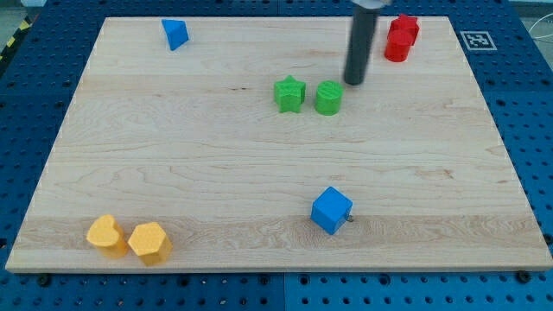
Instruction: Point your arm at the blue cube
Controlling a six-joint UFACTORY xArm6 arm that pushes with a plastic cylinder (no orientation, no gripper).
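Observation:
The blue cube (331, 210) sits on the wooden board (216, 147) near the view's bottom, right of centre. My tip (354, 82) is near the view's top, far above the blue cube, just right of and slightly above a green cylinder-like block (328, 98). The rod rises from the tip out of the view's top edge.
A green star block (290, 93) lies left of the green cylinder. A red block (401, 38) stands at the top right. A blue triangular block (174, 34) lies at the top left. Two yellow blocks (106, 234) (149, 243) sit at the bottom left.

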